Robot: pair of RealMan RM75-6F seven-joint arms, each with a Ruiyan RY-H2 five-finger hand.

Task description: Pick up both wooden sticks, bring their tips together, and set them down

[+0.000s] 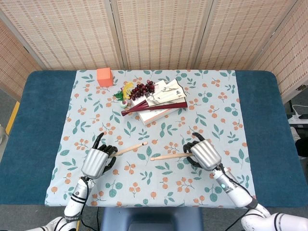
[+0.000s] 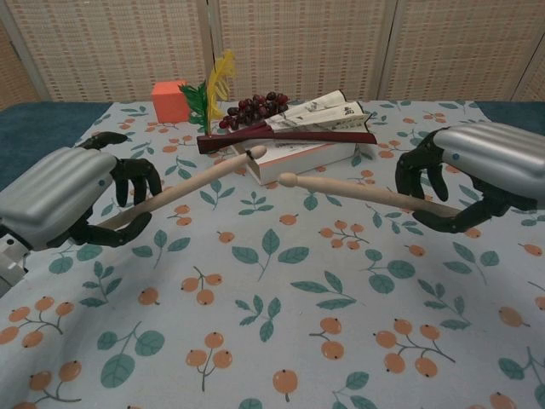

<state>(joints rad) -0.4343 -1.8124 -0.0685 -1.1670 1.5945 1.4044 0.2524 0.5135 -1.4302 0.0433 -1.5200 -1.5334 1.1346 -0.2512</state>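
L hand [image 2: 81, 200] grips L stick [image 2: 200, 181] | R hand [image 2: 477, 183] grips R stick [image 2: 358, 190] | tips apart | risk: loose grip, stick may roll off tabletop [image 1: 43, 125] on release

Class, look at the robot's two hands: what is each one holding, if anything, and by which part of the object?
Left hand holds the left wooden stick by its butt end; right hand holds the right wooden stick likewise.

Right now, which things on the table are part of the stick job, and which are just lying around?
Part of the job:
left stick, held by the left hand
right stick, held by the right hand

Just lying about:
orange block
grapes
folded fan
book
yellow feather toy
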